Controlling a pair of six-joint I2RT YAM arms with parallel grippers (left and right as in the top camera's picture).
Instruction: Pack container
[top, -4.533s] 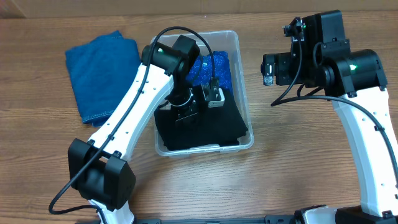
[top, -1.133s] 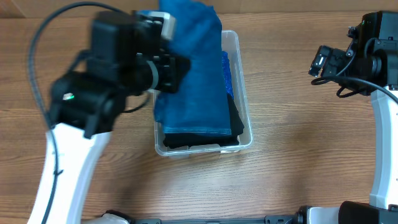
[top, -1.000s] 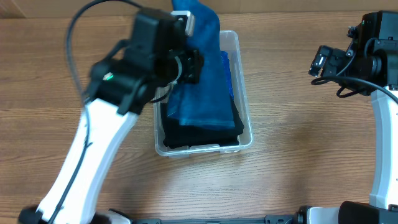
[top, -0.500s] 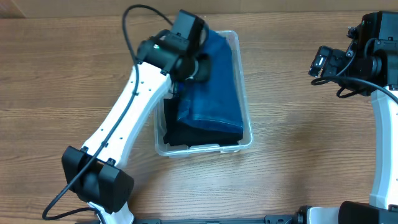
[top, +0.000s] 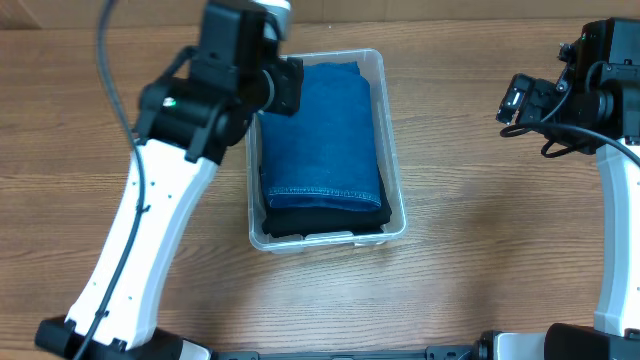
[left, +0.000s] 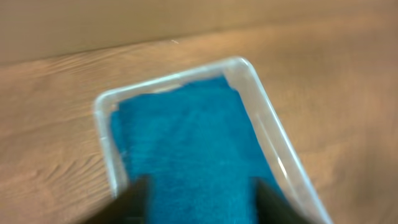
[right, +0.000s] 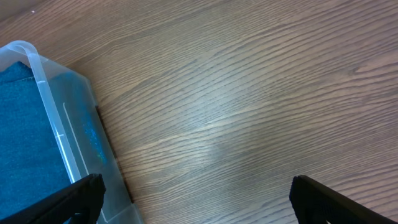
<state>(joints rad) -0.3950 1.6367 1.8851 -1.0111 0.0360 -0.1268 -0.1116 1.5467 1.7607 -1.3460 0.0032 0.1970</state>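
Note:
The clear container (top: 396, 150) stands mid-table. A folded blue cloth (top: 322, 135) lies flat in it on top of a black cloth (top: 320, 222) that shows at the near end. My left gripper (top: 284, 86) hovers above the container's far left part. In the blurred left wrist view its fingers (left: 199, 205) are open and empty over the blue cloth (left: 186, 143), inside the container's rim (left: 264, 106). My right gripper (top: 514, 101) is held off to the right, open and empty (right: 199, 208) above bare wood. The container's corner (right: 43, 81) shows at its left.
The wooden table (top: 500, 230) surrounds the container. The left arm's white links (top: 150, 230) slant across the table's left side. The right arm (top: 615, 200) stands along the right edge.
The left arm carried the blue cloth from the table's left into the container, laid it flat on the black cloth, let go and rose. The right arm has stayed still over the last second.

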